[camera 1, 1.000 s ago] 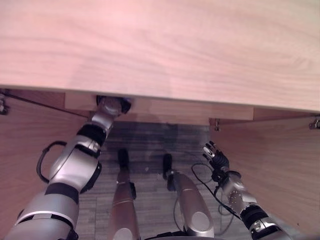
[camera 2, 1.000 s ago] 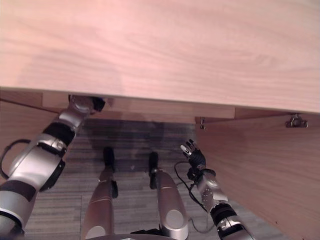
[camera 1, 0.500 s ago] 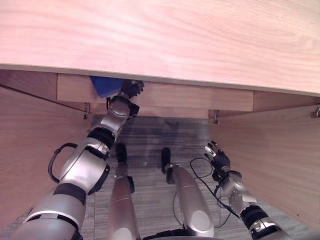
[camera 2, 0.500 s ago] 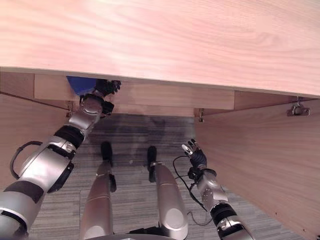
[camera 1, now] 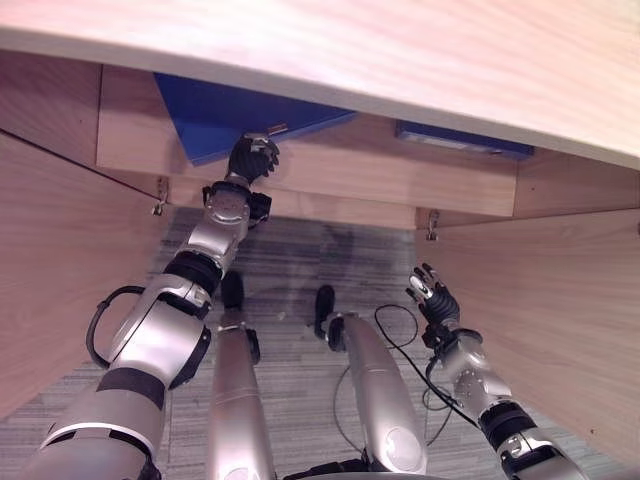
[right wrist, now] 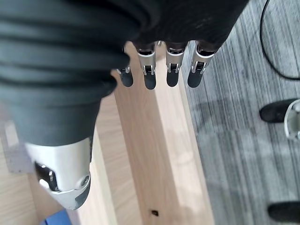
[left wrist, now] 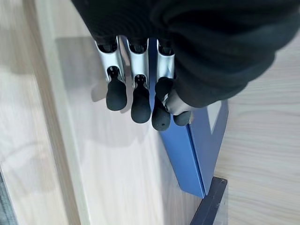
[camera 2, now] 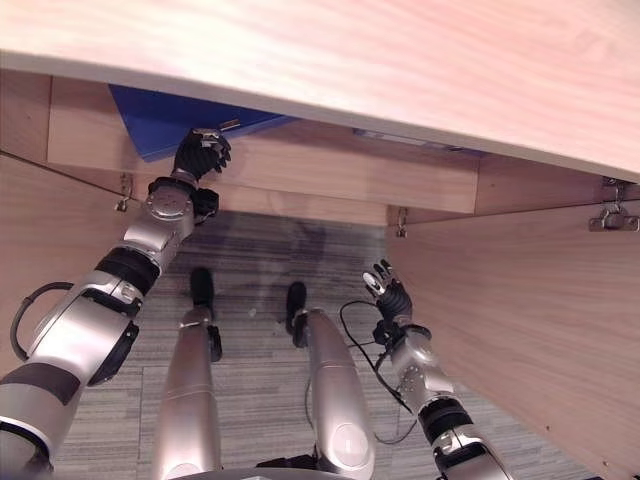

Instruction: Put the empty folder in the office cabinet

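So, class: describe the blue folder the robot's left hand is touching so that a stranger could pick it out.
Look inside the open wooden cabinet, on its shelf. The blue folder lies flat towards the left with the left hand at its front edge; the other folder, to the right, has no hand near it.

The humanoid's silver-grey arms carry black bands at the joints; dark ribbed covers wrap each wrist and the back of the left hand (camera 1: 252,158) and right hand (camera 1: 436,299), whose silver fingers (left wrist: 135,70) end in rounded dark tips.
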